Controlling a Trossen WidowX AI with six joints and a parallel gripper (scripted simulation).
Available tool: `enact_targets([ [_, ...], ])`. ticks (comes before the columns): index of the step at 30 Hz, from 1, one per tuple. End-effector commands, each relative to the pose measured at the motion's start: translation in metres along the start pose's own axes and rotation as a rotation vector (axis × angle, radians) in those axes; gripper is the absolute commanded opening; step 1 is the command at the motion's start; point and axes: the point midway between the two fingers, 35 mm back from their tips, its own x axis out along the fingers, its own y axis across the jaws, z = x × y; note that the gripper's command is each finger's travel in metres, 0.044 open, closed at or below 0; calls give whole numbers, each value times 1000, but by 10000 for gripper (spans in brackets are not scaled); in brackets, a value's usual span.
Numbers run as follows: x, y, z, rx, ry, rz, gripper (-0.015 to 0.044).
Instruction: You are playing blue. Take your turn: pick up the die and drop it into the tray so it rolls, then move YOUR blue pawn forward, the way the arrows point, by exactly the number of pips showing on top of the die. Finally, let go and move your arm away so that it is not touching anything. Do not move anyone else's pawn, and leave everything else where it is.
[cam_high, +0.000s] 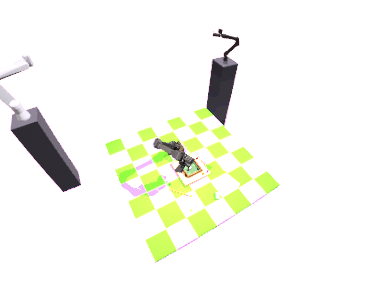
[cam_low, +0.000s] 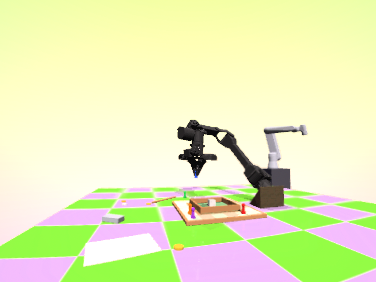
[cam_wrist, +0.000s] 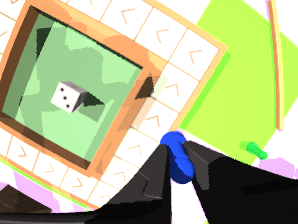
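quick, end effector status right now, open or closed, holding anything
End effector: closed on the blue pawn, held in the air above the board.

Blue pawn (cam_wrist: 176, 156) base sticking out of gripper (cam_wrist: 177, 163)

Tabletop (cam_low: 300, 250): checkered, green and pink squares. Lying directly on it, from my exterior view:

- game board (cam_low: 252, 215), tan with an orange edge, flat, near the middle; wooden-walled tray (cam_low: 200, 208) set in its centre
- brown block (cam_low: 268, 196) under my arm's base, just behind the board
- thin stick (cam_low: 164, 200), left of the board's far corner
- small grey block (cam_low: 113, 218), well left of the board
- white sheet (cam_low: 122, 247), flat, nearer the front
- orange disc (cam_low: 179, 246), just right of that sheet
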Motion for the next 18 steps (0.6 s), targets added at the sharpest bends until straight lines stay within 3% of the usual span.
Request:
enact_targets([
  [1,10,-11,14,10,10,-1,0],
  [18,61,-48,56,57,54,7,0],
])
